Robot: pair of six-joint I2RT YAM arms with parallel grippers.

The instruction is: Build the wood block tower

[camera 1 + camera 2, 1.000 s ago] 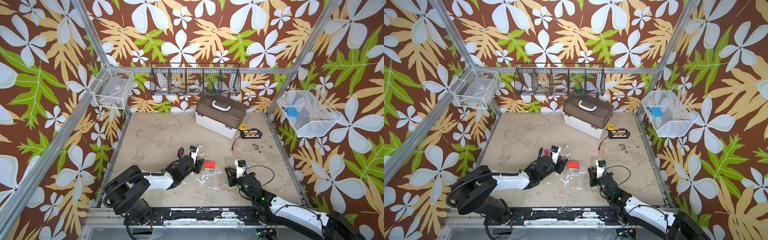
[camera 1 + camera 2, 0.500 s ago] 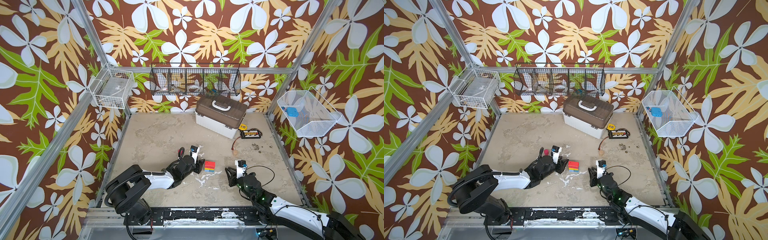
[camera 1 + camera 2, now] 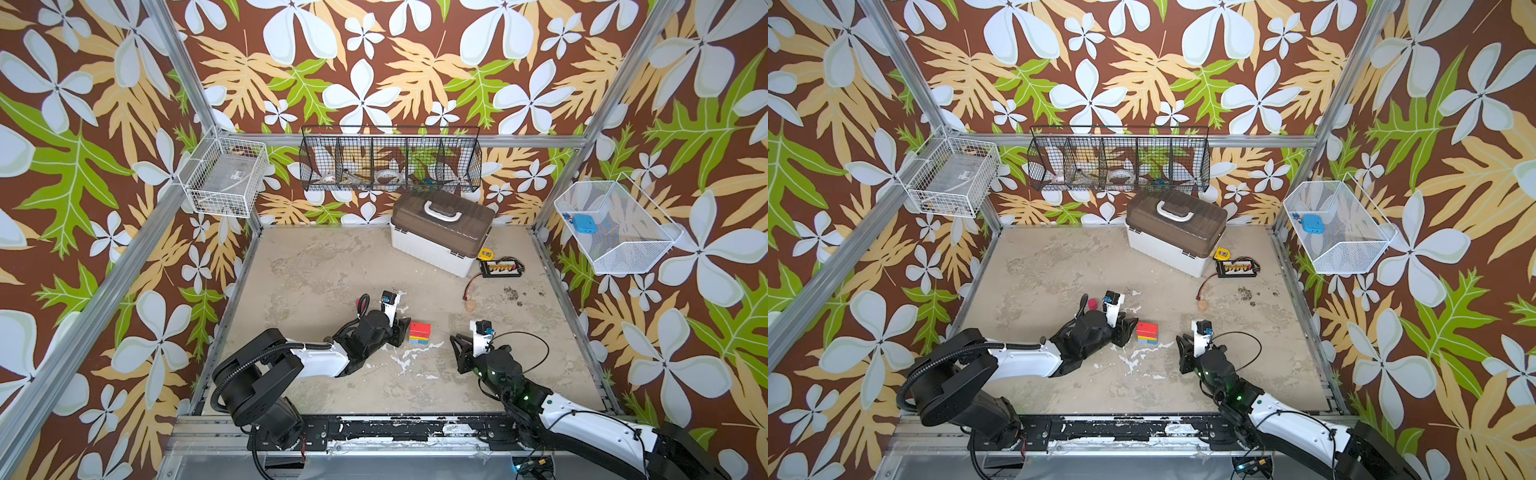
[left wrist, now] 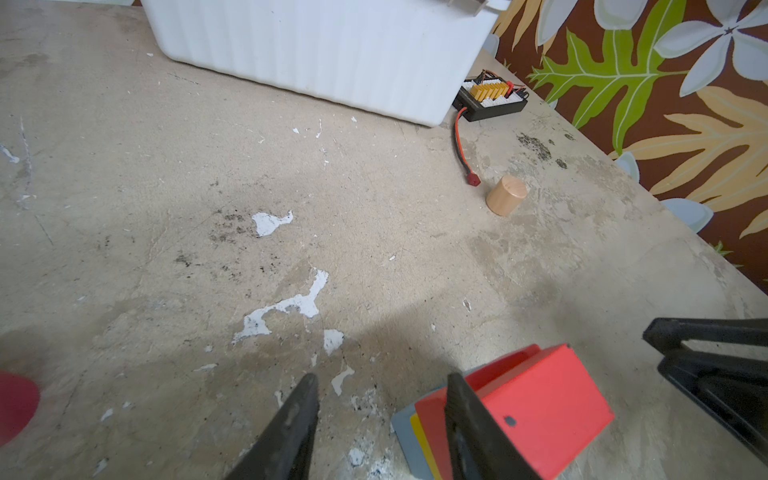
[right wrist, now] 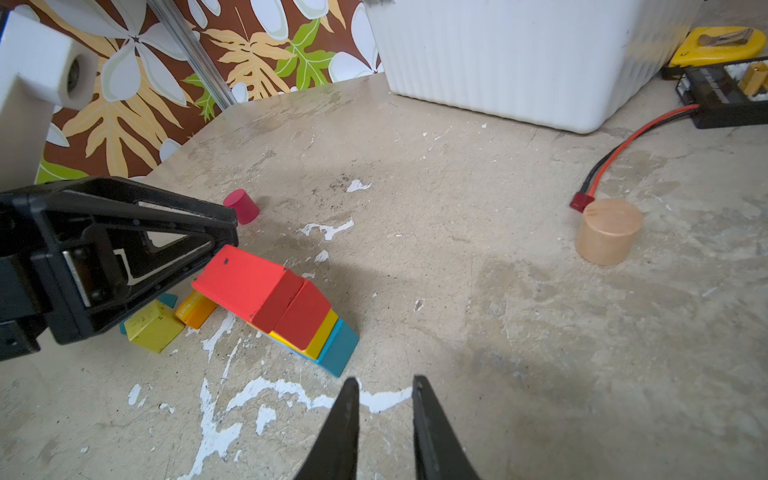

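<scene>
The worn beige surface (image 3: 316, 266), flaked with white patches, lies between walls (image 3: 374, 62) of brown floral wallpaper. A white case (image 3: 432, 245) stands at the far side, right of centre. A pink cylinder (image 3: 1092, 304) stands far-left of the left claw (image 3: 400, 330), whose jaws are apart and empty. Just right of it, near centre, sits the tower (image 3: 419, 332), a low stack of blue, then yellow, with two red blocks on top. Its blocks lie flat, running roughly left to right. A bare wood cylinder (image 3: 471, 306) stands farther right. The right claw (image 5: 384, 382) is narrowly parted and empty.
</scene>
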